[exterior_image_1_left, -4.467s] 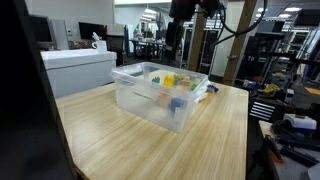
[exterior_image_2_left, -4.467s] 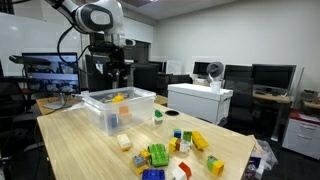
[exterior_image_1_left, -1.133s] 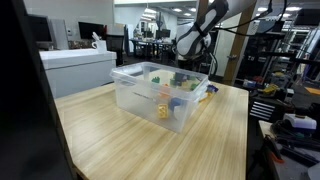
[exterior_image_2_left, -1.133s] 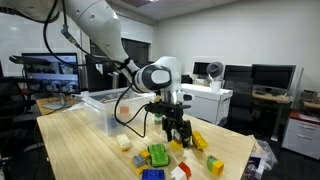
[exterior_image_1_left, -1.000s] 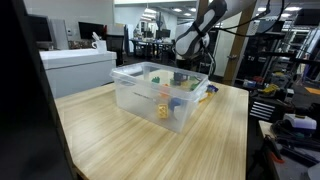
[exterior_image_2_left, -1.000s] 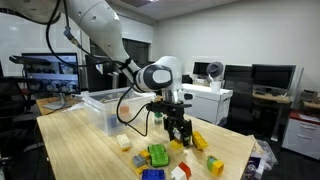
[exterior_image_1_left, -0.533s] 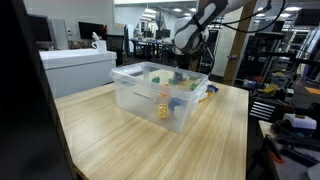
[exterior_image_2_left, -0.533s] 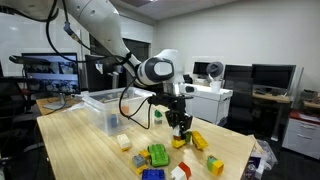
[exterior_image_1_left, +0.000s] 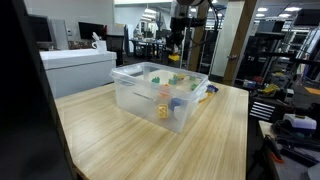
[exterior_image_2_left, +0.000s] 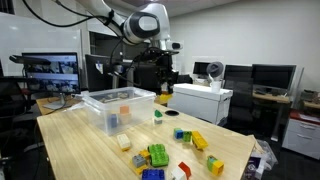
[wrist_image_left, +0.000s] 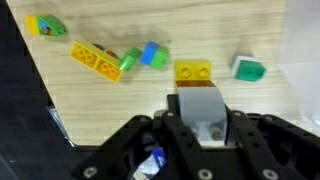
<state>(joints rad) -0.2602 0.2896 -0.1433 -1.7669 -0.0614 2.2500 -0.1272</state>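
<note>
My gripper (exterior_image_2_left: 164, 90) hangs high above the table, between the clear plastic bin (exterior_image_2_left: 118, 108) and the loose bricks. In the wrist view the gripper (wrist_image_left: 205, 128) is shut on a grey block (wrist_image_left: 203, 105). A yellow brick hangs joined to it. Far below on the wooden table lie a teal block (wrist_image_left: 248, 68), a blue block (wrist_image_left: 153, 55) and a long yellow brick (wrist_image_left: 95, 60). In an exterior view the gripper (exterior_image_1_left: 177, 30) shows above the far side of the bin (exterior_image_1_left: 160, 95), which holds several coloured blocks.
More bricks lie on the table beyond the bin: a green one (exterior_image_2_left: 157, 155), a yellow one (exterior_image_2_left: 198, 141) and a blue one (exterior_image_2_left: 152, 175). A small green-topped piece (exterior_image_2_left: 157, 117) stands by the bin. White cabinet (exterior_image_2_left: 198, 100), monitors and chairs surround the table.
The gripper has risen from down among the loose bricks to high above the table and swung toward the bin, carrying the grey block with it.
</note>
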